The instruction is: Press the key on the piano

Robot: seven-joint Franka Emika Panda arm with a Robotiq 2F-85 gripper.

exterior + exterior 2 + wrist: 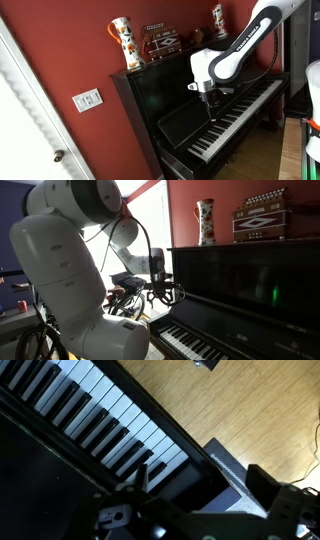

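The glossy black upright piano (pixel 170 105) shows in both exterior views (pixel 240 280). Its row of white and black keys (pixel 238 118) runs along the front and also shows in an exterior view (pixel 195 345). In the wrist view the keys (pixel 100 415) run diagonally from the upper left. My gripper (pixel 208 98) hangs a little above the keys near the end of the keyboard, not touching them. It also shows in an exterior view (pixel 158 288). In the wrist view my gripper (pixel 200 480) has its two fingers wide apart, open and empty.
A painted vase (pixel 122 42), an accordion-like box (pixel 160 42) and a small figure (pixel 218 18) stand on the piano's top. A white door (pixel 25 110) and a light switch (pixel 87 99) are beside it. Wooden floor (pixel 250 400) lies beyond the keyboard's end.
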